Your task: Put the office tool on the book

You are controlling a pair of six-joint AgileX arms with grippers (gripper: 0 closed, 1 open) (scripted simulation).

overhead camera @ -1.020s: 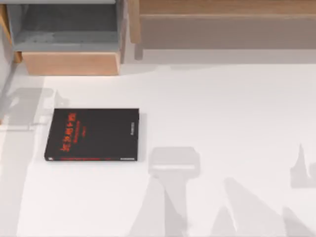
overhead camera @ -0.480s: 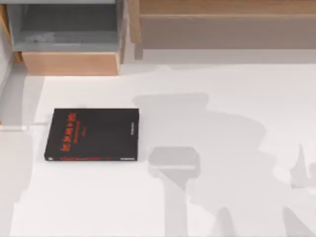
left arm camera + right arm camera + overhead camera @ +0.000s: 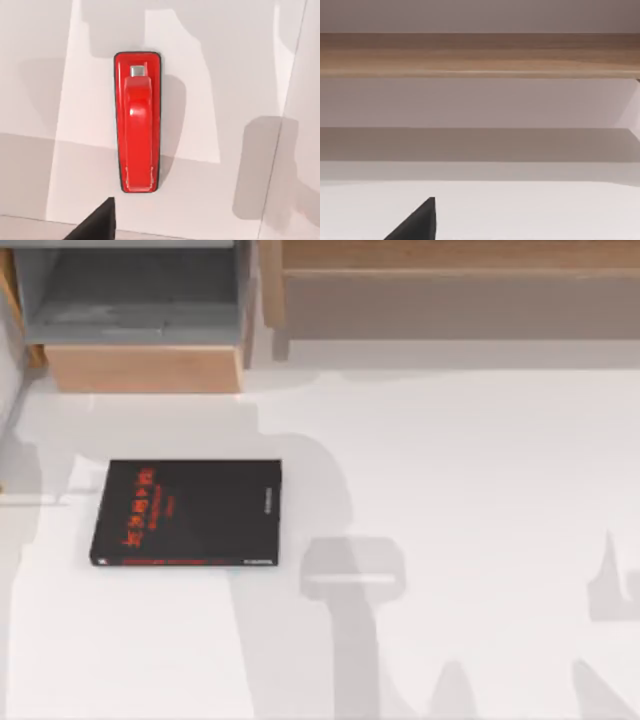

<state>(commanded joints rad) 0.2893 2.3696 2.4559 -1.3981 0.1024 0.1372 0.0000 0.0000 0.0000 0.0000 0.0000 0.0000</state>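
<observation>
Stapler (image 3: 137, 122) flat on table (image 3: 225, 75) (metal end toward far edge); book (image 3: 187, 512) bare.

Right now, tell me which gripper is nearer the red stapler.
Left. The left wrist view looks straight down on the red stapler lying on the white table. The right wrist view faces a wooden shelf instead.

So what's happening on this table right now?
Nothing is being held yet. A small glossy red stapler lies flat on the white table, seen from the left arm's wrist camera looking down on it. The flat black book with red lettering lies toward the table's left with nothing on it, so the stapler has not yet been put there.
</observation>
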